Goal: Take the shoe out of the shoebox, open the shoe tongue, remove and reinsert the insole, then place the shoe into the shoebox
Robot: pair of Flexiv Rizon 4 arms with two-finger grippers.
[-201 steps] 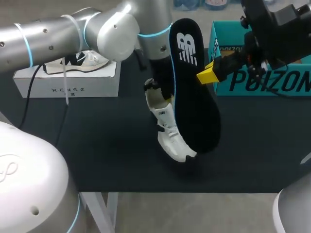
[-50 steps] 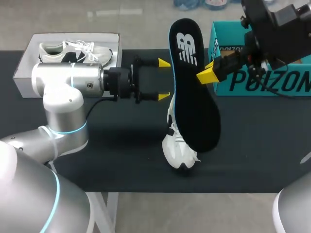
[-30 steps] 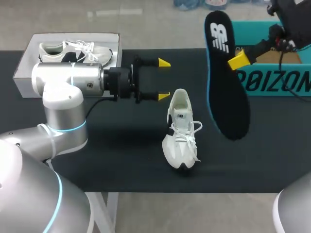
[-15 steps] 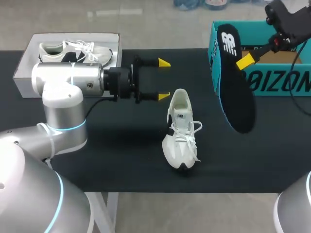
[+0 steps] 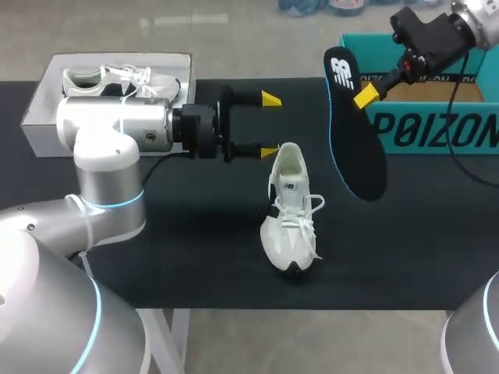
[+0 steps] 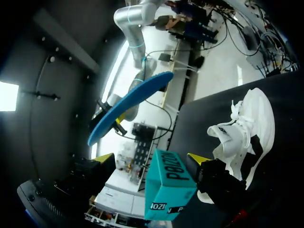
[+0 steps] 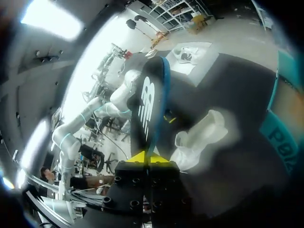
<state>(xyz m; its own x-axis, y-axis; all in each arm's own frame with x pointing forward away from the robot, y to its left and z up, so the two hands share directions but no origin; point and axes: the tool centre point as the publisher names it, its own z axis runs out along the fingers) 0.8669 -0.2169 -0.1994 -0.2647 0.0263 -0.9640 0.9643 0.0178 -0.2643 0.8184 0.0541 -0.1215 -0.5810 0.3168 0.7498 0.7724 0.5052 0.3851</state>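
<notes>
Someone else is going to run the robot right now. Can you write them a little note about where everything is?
Left tool: open, empty, next to the shoe.
Right tool: shut on the insole, held in the air near the teal shoebox.
Shoe: on the table, outside the box.
Done: shoe out, insole out.
To do: insole back in, shoe into the shoebox.

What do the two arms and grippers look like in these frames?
Left arm: fat silver-grey tubular links with glowing cyan rings at the joints and a thin black cable by the wrist. Left gripper: black body, two slim black fingers, bright yellow wedge tips. Right arm: silver link ending in a blocky black wrist. Right gripper: same yellow tips.
</notes>
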